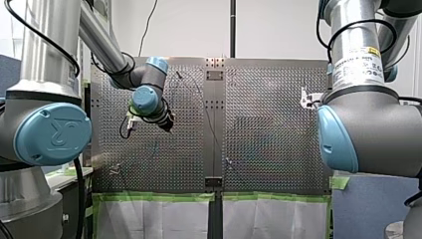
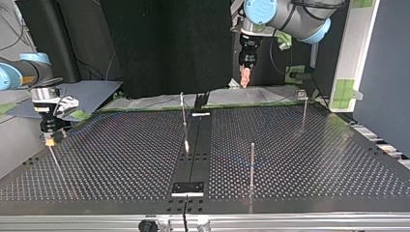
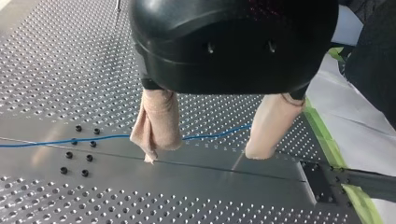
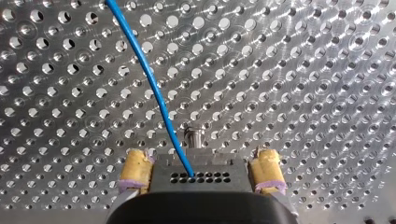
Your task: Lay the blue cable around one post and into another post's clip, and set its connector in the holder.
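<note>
The blue cable (image 3: 102, 137) lies flat on the perforated plate and passes under my left gripper (image 3: 203, 154). That gripper hangs above the plate, open, its beige pads (image 3: 156, 123) well apart and holding nothing. In the top view it hovers high at the far edge (image 2: 245, 75). My right gripper (image 4: 201, 172) is open low over the plate, and the blue cable (image 4: 154, 88) runs up to a dark perforated block (image 4: 201, 175) between its yellow pads (image 4: 135, 170). A short metal stud (image 4: 194, 137) stands just ahead. Whether the pads touch the block is unclear.
Thin posts rise from the plate in the top view: one near the front (image 2: 252, 164), one with a clip head at the far right (image 2: 303, 108), one near the centre seam (image 2: 183, 121). A dark bracket (image 2: 188, 187) sits at the front edge.
</note>
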Tool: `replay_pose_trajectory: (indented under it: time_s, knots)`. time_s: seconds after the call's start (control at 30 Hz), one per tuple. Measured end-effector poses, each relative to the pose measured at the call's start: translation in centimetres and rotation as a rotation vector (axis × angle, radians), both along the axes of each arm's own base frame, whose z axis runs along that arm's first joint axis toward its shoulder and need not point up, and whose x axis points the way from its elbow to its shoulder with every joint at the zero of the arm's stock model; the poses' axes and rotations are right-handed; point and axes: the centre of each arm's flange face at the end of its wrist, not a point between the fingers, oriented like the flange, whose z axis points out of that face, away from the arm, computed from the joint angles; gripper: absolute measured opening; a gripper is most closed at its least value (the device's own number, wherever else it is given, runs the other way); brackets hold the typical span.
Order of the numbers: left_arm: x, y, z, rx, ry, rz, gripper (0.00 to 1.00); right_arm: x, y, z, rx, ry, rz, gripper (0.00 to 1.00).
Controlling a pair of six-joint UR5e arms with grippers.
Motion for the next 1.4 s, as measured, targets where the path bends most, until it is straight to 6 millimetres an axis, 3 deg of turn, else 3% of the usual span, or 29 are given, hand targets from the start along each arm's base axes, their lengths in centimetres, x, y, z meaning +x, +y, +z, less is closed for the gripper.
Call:
replay_pose_trajectory:
  time_s: [0.67,1.4]
  knots:
    - [-4.1,1.6,-4.8,-0.119,0.017,-0.009,1.0,0.1,0.0,0.0,0.0,0.001,0.001,0.99]
    - [-2.2,1.3,-3.8,-0.198,-0.139,-0.005,1.0,0.1,0.0,0.1,-0.001,0.002,0.007,0.99]
